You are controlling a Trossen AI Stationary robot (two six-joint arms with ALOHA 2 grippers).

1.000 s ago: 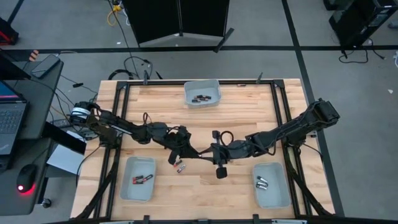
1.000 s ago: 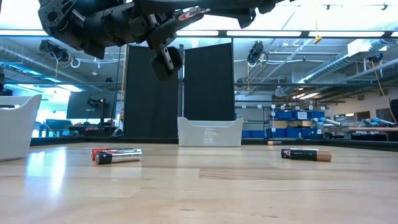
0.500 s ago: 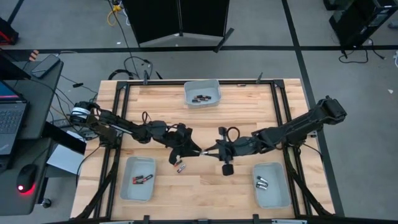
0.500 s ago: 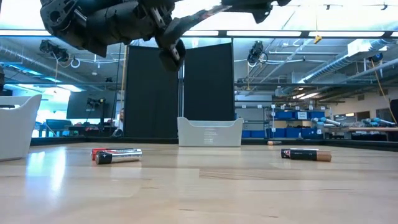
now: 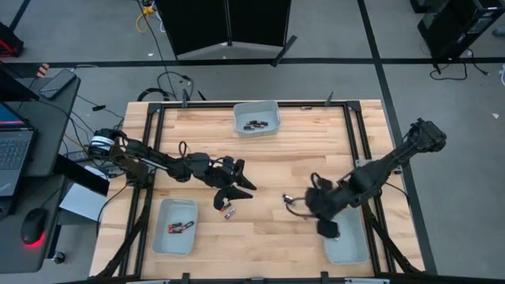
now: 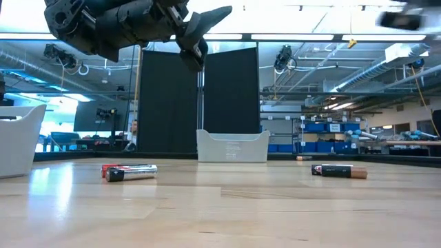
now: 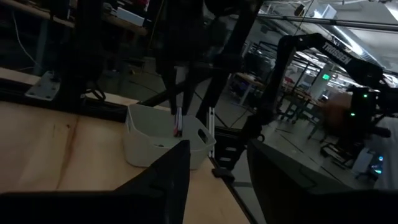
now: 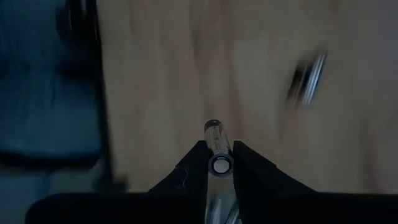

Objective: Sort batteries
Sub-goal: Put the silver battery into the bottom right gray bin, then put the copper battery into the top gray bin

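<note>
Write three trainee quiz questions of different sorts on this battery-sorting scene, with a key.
1. True or false: the right gripper holds a small silver-grey cylindrical battery.
2. How many pale plastic trays stand on the wooden table? A two, B three, C four.
3. Fill in: the left gripper hovers with its jaws ____.

Key: 1 true. 2 B: far tray, near-left tray, near-right tray. 3 open.
</note>
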